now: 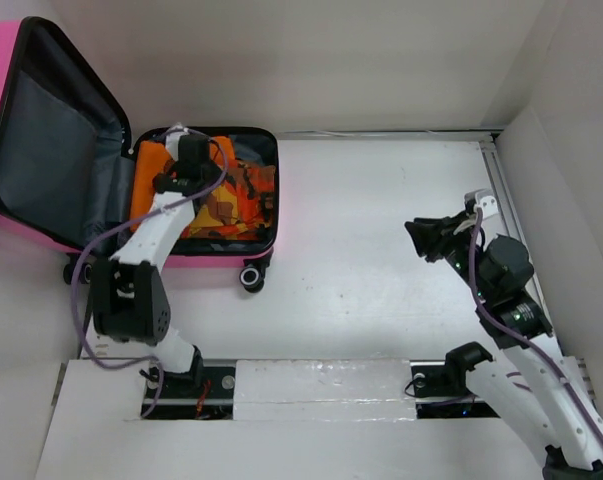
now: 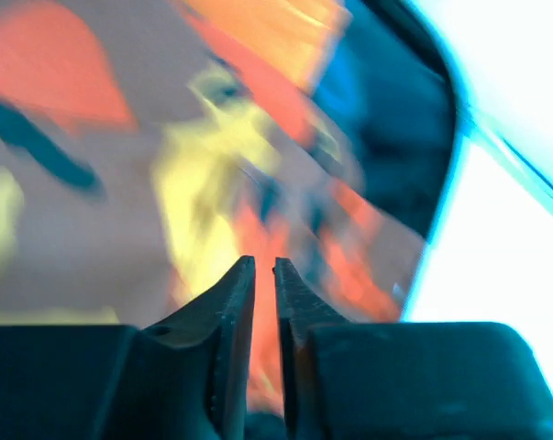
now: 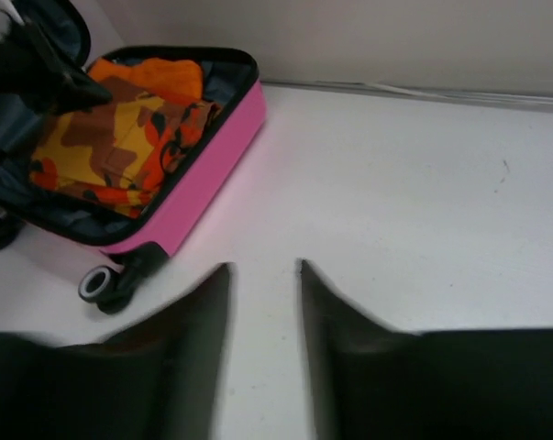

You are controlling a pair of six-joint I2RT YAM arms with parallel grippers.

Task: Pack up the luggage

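The hot-pink luggage (image 1: 213, 262) lies open at the far left, its lid (image 1: 51, 140) with dark grey lining leaning back to the left. Its base holds an orange garment (image 1: 149, 185) and an orange, yellow and brown camouflage cloth (image 1: 231, 200). My left gripper (image 1: 188, 165) is inside the base, low over the camouflage cloth (image 2: 212, 165). Its jaws (image 2: 265, 261) stand almost together with nothing between them. My right gripper (image 1: 418, 238) is open and empty over the bare table at the right. The right wrist view (image 3: 264, 266) shows the luggage (image 3: 203, 174) far off to the left.
White walls close in the table at the back and right. A metal rail (image 1: 506, 200) runs along the right wall. The luggage's black wheel (image 1: 252, 277) sticks out toward me. A white board (image 1: 311, 385) covers the near edge between the arm bases.
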